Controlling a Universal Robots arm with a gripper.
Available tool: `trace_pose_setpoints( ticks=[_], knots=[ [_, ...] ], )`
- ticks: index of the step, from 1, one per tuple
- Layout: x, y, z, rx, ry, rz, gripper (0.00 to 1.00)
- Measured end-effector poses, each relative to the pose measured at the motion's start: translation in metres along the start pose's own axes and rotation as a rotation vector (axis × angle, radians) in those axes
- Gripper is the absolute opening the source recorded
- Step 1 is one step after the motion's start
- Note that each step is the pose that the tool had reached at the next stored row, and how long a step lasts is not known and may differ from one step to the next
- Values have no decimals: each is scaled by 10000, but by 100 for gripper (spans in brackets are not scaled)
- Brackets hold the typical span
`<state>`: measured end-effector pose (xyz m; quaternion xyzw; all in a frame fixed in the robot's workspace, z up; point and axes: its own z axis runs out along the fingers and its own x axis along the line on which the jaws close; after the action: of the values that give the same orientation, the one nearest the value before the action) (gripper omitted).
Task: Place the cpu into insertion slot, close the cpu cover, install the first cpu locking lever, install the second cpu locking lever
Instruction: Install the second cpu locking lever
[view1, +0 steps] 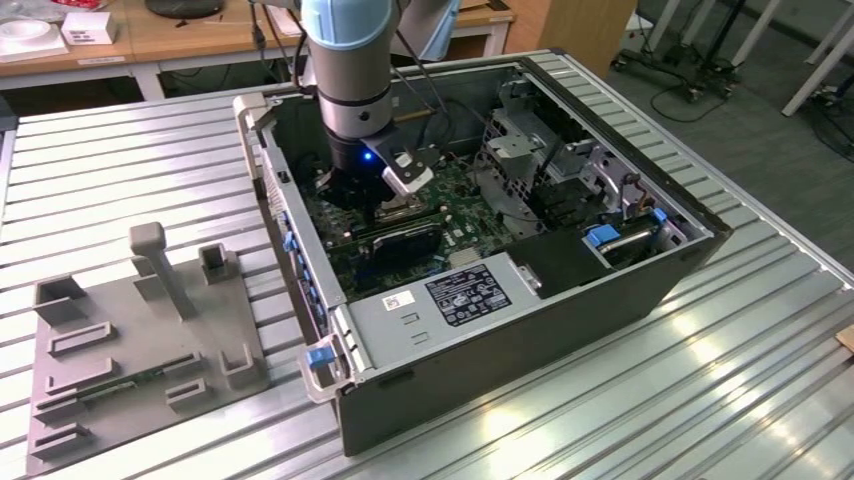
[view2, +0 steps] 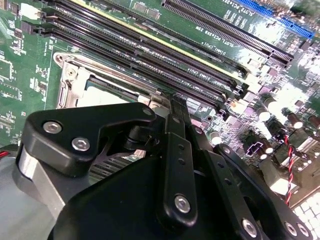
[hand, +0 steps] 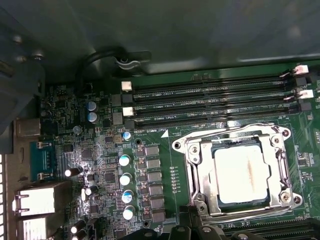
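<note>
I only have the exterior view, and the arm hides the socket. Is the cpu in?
Observer: Yes. In the first wrist view the cpu lies flat in the slot.
Operator: And the cover?
Observer: The cover is down around it, and the cpu shows through its window.
Operator: Where's the gripper?
Observer: In the second wrist view the gripper is at the slot's edge beside the memory slots.

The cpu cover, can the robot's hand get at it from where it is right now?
Probably yes. The hand hangs inside the open computer case, right at the edge of the cpu cover, which lies flat around the cpu. Nothing stands between them; the memory slots lie off to one side.
</note>
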<state>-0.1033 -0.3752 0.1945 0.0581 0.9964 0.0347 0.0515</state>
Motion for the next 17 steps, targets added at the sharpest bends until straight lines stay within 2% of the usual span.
trace_pose_setpoints(
  ticks=[17],
  knots=[
    [8, -2, 29, -3, -2, 1, 11]
  ],
)
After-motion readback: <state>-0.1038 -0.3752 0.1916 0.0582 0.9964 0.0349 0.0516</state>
